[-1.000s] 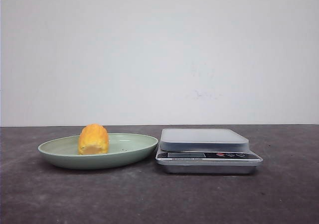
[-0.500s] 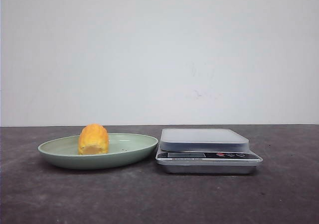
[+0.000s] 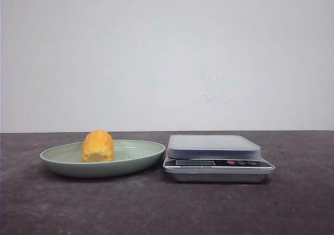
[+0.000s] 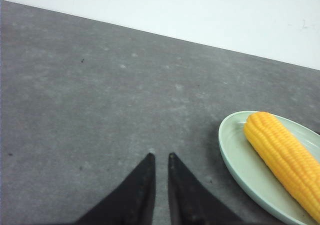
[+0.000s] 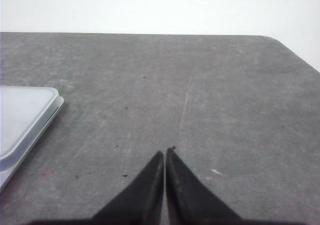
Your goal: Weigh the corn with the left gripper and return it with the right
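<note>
Front view: the corn (image 3: 97,147) lies in a green plate (image 3: 62,164) at lower left of the frame, cut end toward the camera; a scale (image 3: 217,158) sits just right of the plate on the dark table (image 3: 156,203). Left wrist view: the left gripper (image 4: 160,158), tips nearly together and empty, hangs over bare table, corn at lower right. Right wrist view: the right gripper (image 5: 164,152), tips together, the scale's edge at left.
</note>
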